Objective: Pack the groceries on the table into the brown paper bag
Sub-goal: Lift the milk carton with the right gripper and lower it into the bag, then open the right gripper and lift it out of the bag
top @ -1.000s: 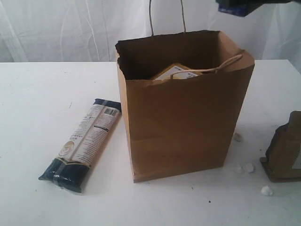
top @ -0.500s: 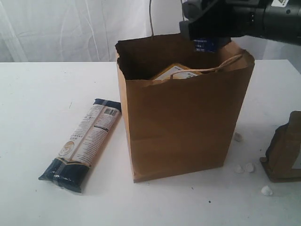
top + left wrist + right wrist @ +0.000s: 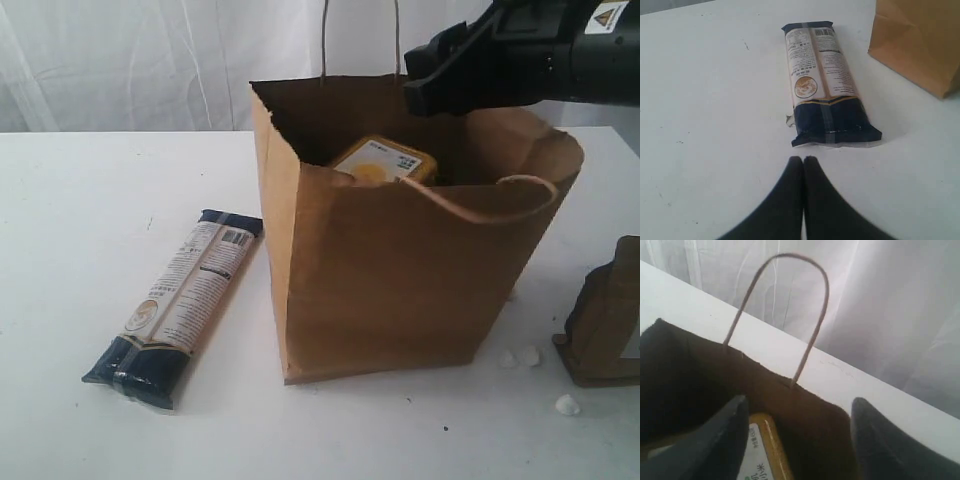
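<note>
The brown paper bag [image 3: 390, 290] stands upright in the middle of the table [image 3: 80, 200]. A yellow box [image 3: 385, 160] shows inside its mouth. My right gripper [image 3: 440, 95] hangs at the back of the bag's mouth, open, with nothing between its fingers; in the right wrist view this gripper [image 3: 799, 402] is above the box [image 3: 762, 450]. The pasta packet [image 3: 180, 300] lies flat left of the bag. My left gripper [image 3: 803, 159] is shut and empty, just short of the packet's dark-blue end [image 3: 832, 122].
A brown white-labelled pouch [image 3: 605, 320] stands at the right edge. Small white scraps [image 3: 520, 357] lie between the pouch and the bag. One twine handle [image 3: 785, 305] stands up from the bag's rear wall. A white curtain hangs behind the table.
My right arm came down to the bag's mouth with a small blue-white carton, then its jaws widened. The carton no longer shows. The bag's mouth has bulged out to the right.
</note>
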`<state>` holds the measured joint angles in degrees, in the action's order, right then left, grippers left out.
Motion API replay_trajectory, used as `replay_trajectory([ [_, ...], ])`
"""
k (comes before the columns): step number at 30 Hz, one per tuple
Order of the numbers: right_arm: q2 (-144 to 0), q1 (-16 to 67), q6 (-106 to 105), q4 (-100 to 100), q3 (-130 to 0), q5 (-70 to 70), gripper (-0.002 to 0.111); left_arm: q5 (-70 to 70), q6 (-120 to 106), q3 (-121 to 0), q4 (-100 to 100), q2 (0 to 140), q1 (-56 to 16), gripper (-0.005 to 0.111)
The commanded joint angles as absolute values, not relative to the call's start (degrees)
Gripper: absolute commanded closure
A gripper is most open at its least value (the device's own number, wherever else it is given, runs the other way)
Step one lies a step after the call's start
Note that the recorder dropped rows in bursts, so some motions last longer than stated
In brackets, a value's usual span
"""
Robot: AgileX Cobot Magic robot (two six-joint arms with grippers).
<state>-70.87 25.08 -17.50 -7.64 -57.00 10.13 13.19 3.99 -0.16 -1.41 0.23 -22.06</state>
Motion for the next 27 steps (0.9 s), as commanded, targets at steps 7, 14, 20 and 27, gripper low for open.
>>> replay_trajectory([
  [7,-70.5,24.7,-18.0,-7.4,-57.5,11.2,0.051,13.4,4.0,0.0,-1.1,0.0,-22.0,0.107],
  [14,-67.8,24.5,-18.8,-4.1,-58.4,7.8,0.051,13.4,4.0,0.0,-1.1,0.0,-22.0,0.107],
  [20,-60.1,19.0,-18.8,2.2,-60.9,13.0,0.051,13.4,4.0,0.0,-1.1,0.0,-22.0,0.107],
  [27,-57.9,5.2,-20.6,9.4,-67.6,37.5,0.057,13.4,4.0,0.0,-1.1,0.0,-22.0,0.107],
])
